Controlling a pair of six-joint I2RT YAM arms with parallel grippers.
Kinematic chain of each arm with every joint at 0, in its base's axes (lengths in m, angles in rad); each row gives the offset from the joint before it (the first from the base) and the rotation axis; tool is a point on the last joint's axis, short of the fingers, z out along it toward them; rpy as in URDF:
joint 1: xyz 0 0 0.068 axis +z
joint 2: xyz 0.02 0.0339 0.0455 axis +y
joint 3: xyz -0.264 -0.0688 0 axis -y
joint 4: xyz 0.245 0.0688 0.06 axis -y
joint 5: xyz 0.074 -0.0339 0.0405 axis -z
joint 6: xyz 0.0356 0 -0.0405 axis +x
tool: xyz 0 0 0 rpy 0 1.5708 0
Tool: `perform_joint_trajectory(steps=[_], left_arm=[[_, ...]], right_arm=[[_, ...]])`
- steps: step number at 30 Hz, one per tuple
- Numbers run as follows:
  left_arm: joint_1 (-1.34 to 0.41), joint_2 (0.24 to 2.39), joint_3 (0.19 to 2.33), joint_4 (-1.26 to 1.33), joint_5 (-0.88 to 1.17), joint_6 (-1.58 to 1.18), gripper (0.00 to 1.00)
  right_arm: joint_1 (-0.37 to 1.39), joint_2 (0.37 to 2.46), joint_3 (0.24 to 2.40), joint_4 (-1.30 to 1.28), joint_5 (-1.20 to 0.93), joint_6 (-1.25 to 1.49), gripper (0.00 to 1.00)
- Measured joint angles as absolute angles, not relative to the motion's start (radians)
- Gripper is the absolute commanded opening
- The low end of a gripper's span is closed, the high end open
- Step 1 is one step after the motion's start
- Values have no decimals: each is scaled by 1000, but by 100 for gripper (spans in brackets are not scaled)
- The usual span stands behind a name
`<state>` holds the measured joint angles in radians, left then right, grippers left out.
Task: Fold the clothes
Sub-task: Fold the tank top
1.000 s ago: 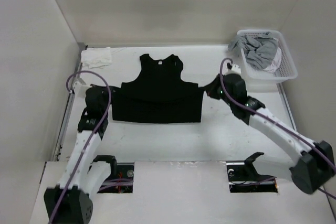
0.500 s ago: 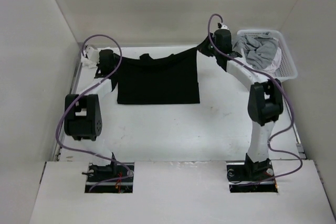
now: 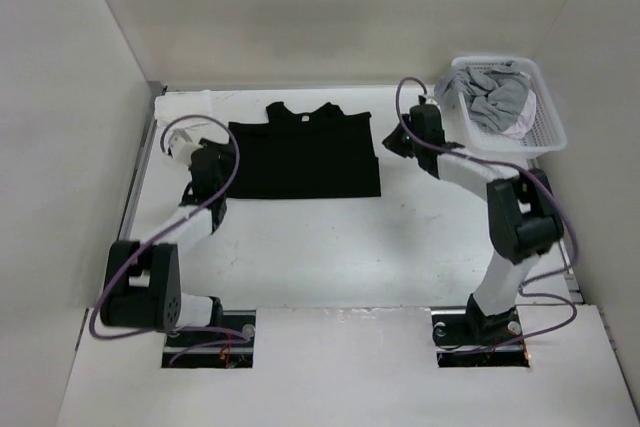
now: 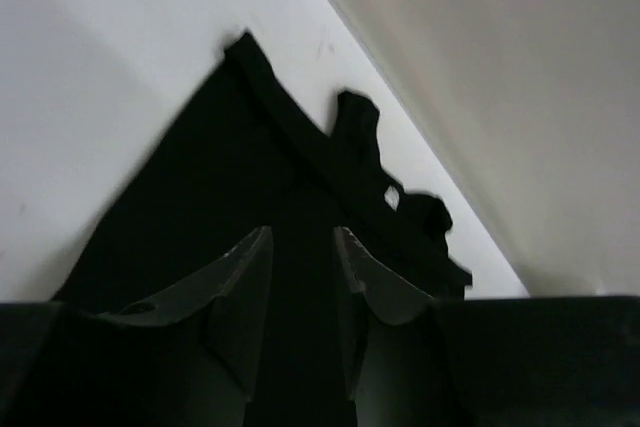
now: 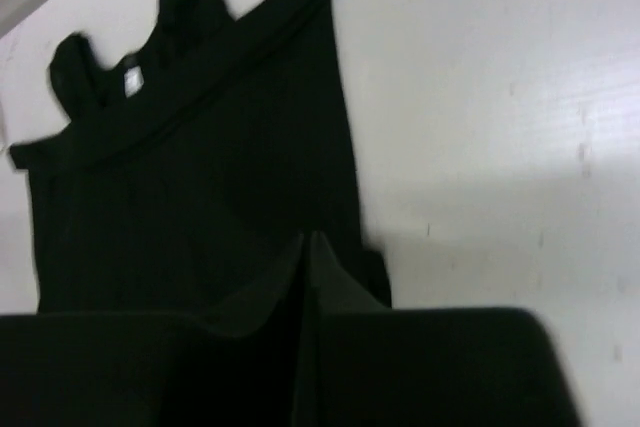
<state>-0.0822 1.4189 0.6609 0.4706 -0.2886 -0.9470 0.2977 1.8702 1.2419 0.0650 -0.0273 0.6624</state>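
Leave black sleeveless fabric garment [image 3: 305, 157] flat on white desk [image 3: 330, 237], left of white plastic basket [image 3: 510, 145]. Lower left end effector [image 4: 300, 235] (jaws apart, empty) and right end effector [image 5: 305, 239] (nearly closed, nothing visibly pinched); avoid dragging the fold.

The shirt [image 3: 305, 155], at full length a second ago, now lies folded in half, its near hem carried toward 12 o'clock. Both arms have dropped from their lift. The left gripper [image 4: 300, 257] has opened at the shirt's 9 o'clock edge; the right gripper [image 3: 392, 142] sits at 3 o'clock.
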Motion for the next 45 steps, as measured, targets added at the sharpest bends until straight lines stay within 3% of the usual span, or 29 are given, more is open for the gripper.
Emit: perform_joint_trajectory(steps=[6,10,16,22,31,38,45], left_arm=[[-15,1236,340,476,-210,-994,33],[93,1277,264,474,-106,-1031,36],[119,1364,242,588,8,-1086,36],[123,1441,245,673,38,-1126,25],[124,1532,262,752,30,-1171,11],[131,1575,264,805,26,-1198,4],[134,1570,261,805,18,-1200,1]], right_arm=[[411,1562,862,229,-4,693,3],[445,1515,744,278,-3,701,7],[445,1505,658,303,1,708,9],[445,1510,654,331,0,719,13],[446,1512,630,353,1,745,40],[446,1512,584,341,12,765,46],[447,1512,576,329,19,783,46]])
